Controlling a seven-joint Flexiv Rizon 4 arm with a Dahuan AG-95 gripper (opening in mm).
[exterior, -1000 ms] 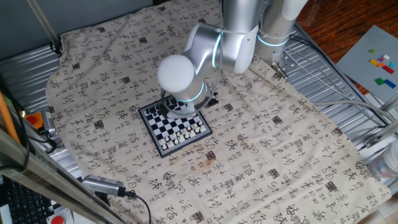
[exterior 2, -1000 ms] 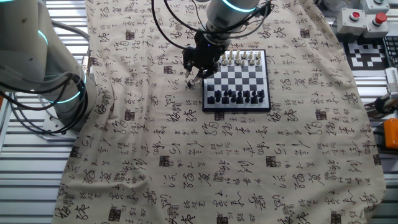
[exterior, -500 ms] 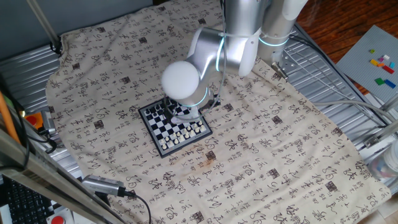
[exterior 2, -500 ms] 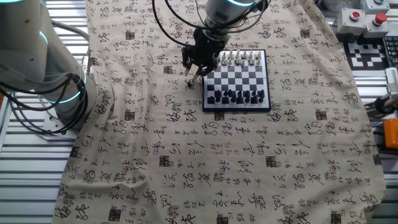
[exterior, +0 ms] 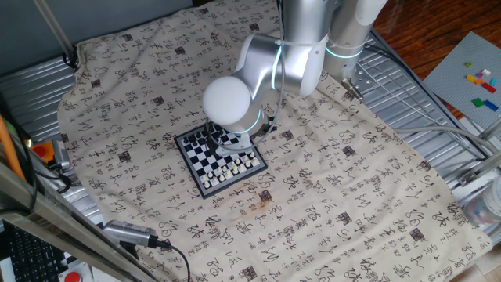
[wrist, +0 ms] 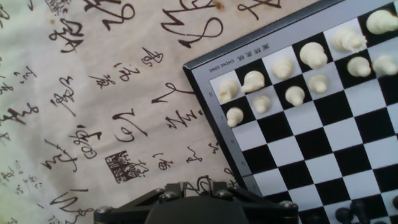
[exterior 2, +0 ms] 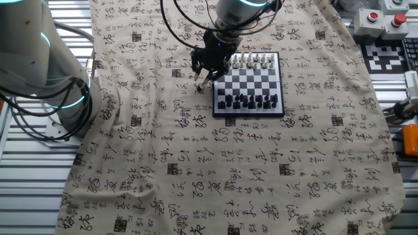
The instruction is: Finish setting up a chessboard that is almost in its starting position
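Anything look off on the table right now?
Only a brownish stain on the cloth, just past the white side of the chessboard. The white pieces near the corner stand upright in their squares. The black side is lined up along its edge of the board.

A cream cloth [exterior: 352,180] printed with black calligraphy is draping over a ribbed metal table [exterior: 415,82], whose bare slats are showing at 3 o'clock in one fixed view, and even light is casting only soft shadows. In that view a dark wooden floor [exterior: 427,27] is showing at 1 o'clock, a grey baseplate [exterior: 458,74] with small coloured bricks is lying at 2 o'clock, and a black keyboard [exterior: 23,254] is sitting at 7 o'clock. In the other fixed view a box with red buttons [exterior 2: 382,16] is resting at 1 o'clock.
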